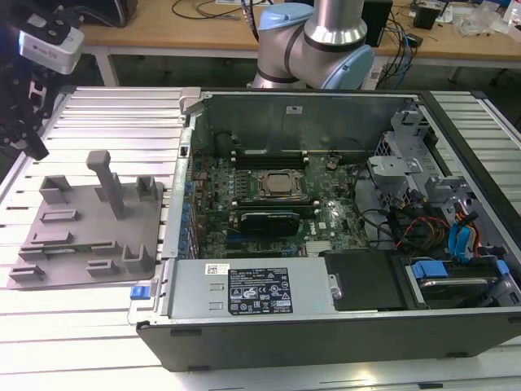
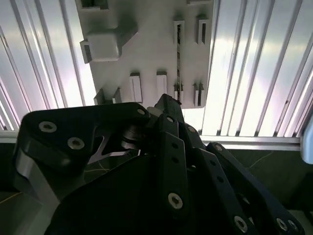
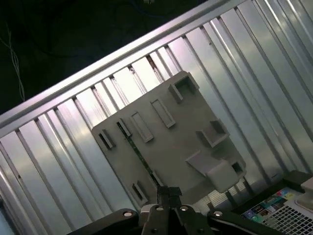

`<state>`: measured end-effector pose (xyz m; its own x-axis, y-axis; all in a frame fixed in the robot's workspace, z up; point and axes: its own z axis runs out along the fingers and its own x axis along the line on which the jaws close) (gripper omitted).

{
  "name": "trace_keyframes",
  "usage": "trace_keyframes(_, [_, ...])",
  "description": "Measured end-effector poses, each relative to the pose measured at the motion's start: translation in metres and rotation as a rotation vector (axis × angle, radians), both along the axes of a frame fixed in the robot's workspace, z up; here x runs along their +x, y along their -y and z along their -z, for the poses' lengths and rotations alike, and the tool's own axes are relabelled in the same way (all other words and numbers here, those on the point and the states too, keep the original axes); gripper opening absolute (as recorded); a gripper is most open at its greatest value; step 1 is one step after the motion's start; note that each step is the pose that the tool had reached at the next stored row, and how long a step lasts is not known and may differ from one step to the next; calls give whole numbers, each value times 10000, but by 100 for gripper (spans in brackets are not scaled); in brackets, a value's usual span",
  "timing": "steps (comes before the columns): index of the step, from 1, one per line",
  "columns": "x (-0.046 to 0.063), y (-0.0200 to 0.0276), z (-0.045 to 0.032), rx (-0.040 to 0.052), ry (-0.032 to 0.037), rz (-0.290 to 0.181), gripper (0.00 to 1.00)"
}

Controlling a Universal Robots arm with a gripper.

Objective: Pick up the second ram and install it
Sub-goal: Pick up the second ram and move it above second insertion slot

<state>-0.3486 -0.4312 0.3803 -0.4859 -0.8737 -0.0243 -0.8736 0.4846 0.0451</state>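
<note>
Open computer case (image 1: 326, 334), grey tray (image 1: 81, 232) alongside, second ram (image 3: 137, 152) edgewise in it

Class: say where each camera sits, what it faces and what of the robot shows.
Exterior view: off the arm, looks down on the open case, tray at the exterior view's left; arm behind.
First wrist view: on the arm, faces down at tray and ram; gripper shows.
Second wrist view: on the arm, faces tray past the gripper.
Both wrist views share tray, ram, gripper.
</note>
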Motion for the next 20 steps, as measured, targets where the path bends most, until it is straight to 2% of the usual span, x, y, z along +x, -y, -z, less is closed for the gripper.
trace_keyframes(5, [0,0,0,1,0,-1055,8])
trace_keyframes(13, [0,0,0,1,0,-2301,8])
trace_keyframes(20, [0,0,0,1,0,-3749,8])
